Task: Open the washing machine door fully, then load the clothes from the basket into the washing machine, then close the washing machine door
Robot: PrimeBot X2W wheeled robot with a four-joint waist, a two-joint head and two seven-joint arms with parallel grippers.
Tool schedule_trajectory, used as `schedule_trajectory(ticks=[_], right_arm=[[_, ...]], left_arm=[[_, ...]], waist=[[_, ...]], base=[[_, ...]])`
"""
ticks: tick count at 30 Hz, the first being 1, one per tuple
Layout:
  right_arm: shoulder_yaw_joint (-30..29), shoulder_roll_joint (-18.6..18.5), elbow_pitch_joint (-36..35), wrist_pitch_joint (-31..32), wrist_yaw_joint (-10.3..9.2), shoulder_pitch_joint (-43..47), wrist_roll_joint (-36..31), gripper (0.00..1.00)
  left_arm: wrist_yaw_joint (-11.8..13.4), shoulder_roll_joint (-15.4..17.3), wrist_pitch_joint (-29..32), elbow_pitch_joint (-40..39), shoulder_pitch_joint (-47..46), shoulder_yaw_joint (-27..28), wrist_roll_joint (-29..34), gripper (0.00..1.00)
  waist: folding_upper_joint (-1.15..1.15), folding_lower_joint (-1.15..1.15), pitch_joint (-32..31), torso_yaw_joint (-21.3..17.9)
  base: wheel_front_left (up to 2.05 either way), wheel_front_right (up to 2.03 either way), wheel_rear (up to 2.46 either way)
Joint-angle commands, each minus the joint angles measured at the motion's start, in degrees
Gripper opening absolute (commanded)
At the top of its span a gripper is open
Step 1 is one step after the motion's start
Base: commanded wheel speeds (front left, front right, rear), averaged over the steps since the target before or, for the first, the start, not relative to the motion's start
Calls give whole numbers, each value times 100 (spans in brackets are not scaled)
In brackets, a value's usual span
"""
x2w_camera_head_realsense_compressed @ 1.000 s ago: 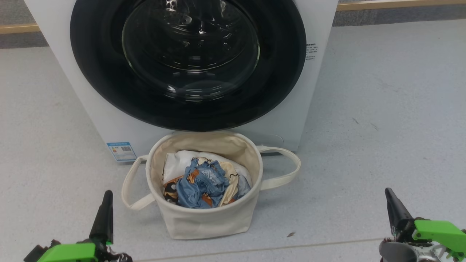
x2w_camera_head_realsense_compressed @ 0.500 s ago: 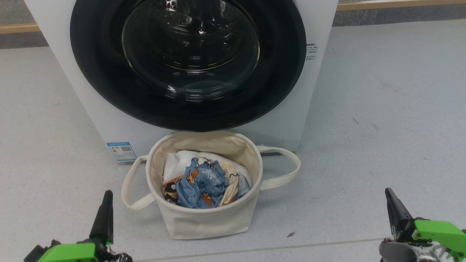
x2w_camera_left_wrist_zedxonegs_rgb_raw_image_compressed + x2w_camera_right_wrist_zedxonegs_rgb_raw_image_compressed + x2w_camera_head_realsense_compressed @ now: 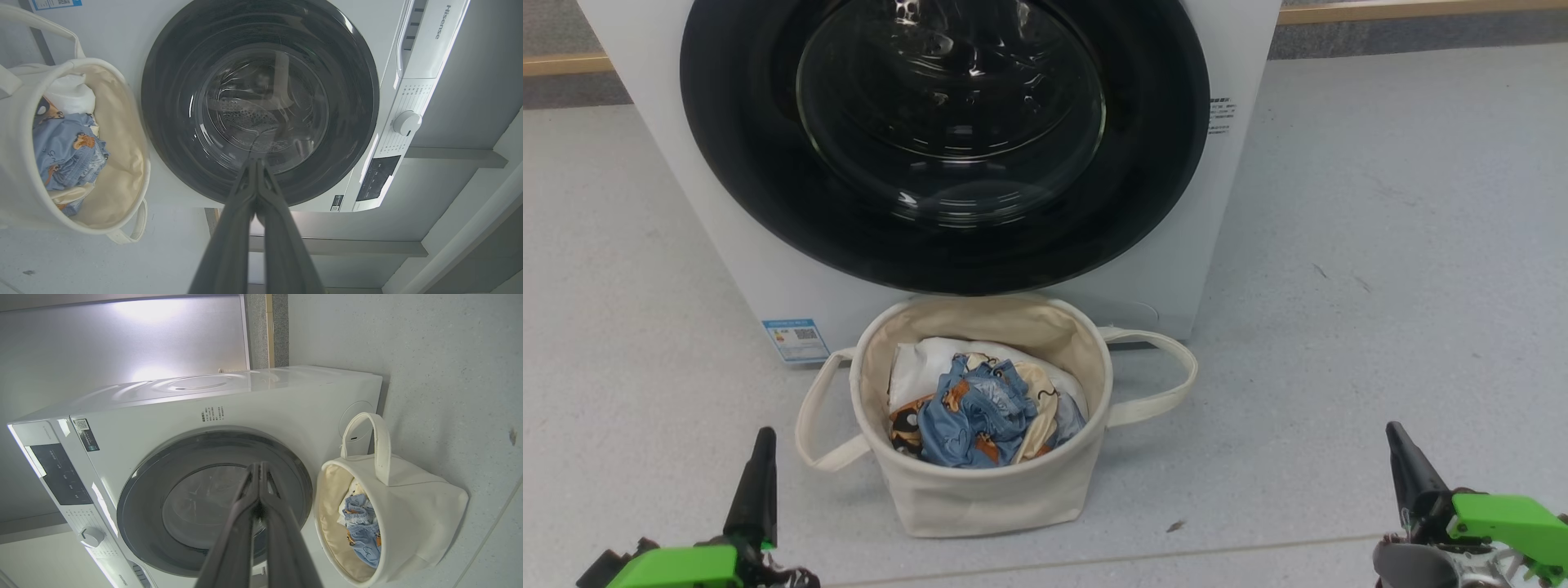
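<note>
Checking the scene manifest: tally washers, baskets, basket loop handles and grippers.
washing machine: 1
basket: 1
loop handles: 2
left gripper plus right gripper: 2
Total: 6

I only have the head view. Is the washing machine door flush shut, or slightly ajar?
Observer: In the right wrist view, the washing machine door sits flush against the front of the washing machine, shut.
Operator: Are my grippers open?
Observer: No. The wrist views show the left gripper and the right gripper both shut, holding nothing.
Operator: What's above the door?
Observer: A control panel with a white dial, seen in the left wrist view.
</note>
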Motion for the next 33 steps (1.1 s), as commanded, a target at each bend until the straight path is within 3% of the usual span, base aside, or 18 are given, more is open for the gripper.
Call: schedule_trajectory(ticks=[1, 27, 28, 33], right_arm=[[109, -34, -177, 42, 1, -272, -18, 0], [106, -33, -177, 44, 1, -272, -21, 0], [-4, 1, 1, 0, 0, 0, 0, 100], [13, 39, 260, -27, 1, 113, -11, 100]], left_arm=[[-41, 38, 40, -144, -254, 198, 63, 0], [-41, 34, 44, -144, -254, 204, 68, 0], [0, -3, 0, 0, 0, 5, 1, 100], [4, -41, -30, 265, 108, -13, -10, 100]], waist=[[0, 0, 0, 0], [0, 0, 0, 0], [0, 0, 0, 0], [0, 0, 4, 1]], base=[[0, 0, 0], [0, 0, 0], [0, 0, 0], [0, 0, 0]])
